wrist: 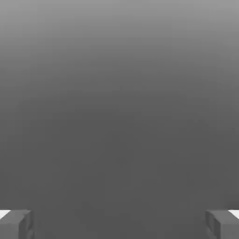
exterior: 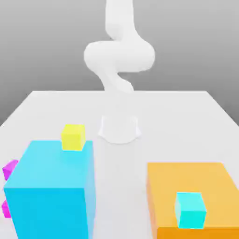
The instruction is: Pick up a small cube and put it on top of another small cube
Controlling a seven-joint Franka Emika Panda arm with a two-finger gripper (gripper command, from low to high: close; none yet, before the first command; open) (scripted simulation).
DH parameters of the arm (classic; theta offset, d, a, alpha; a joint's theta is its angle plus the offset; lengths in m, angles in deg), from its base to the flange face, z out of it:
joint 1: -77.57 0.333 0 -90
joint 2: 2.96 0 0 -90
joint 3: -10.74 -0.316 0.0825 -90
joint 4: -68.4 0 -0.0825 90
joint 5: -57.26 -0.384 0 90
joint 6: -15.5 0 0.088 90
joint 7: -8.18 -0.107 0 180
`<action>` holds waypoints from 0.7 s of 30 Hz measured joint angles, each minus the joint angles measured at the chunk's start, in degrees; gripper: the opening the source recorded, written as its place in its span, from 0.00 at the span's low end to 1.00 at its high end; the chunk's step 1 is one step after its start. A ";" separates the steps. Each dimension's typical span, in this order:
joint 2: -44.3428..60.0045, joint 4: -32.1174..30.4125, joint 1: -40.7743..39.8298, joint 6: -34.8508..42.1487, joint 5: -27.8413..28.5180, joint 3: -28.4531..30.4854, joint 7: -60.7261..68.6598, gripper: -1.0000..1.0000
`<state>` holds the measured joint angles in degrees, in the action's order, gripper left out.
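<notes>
A small yellow cube sits on the far edge of a large cyan block at the exterior view's left. A small cyan cube rests on a large orange block at the exterior view's right. The white arm rises from its base at the table's far middle and bends upward out of frame. In the hand view my gripper is open, its two grey fingertips far apart with nothing between them, against a plain grey background.
Two small magenta pieces poke out beside the cyan block at the exterior view's left edge. The arm's round white base stands on the white table behind the two big blocks.
</notes>
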<state>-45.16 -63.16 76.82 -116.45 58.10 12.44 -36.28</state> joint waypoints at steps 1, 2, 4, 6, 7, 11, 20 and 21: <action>2.00 -0.13 -0.59 -0.50 0.42 1.22 0.94 0.50; 4.04 -0.33 -1.21 -1.09 0.83 2.54 1.94 0.50; 8.17 -0.80 -2.53 -2.41 1.66 5.31 4.00 0.50; 12.33 -1.30 -3.96 -3.78 2.42 8.09 6.14 0.50; 14.41 -1.55 -4.70 -4.47 2.77 9.47 7.23 0.50; 22.73 -2.57 -7.84 -7.25 4.13 14.86 11.65 0.50; 41.34 -10.39 -15.67 -17.57 -0.70 24.26 24.87 0.50; 43.48 -11.89 -17.10 -19.16 -2.53 24.42 26.97 0.50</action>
<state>-1.68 -75.06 59.72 -135.62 55.57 36.87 -9.31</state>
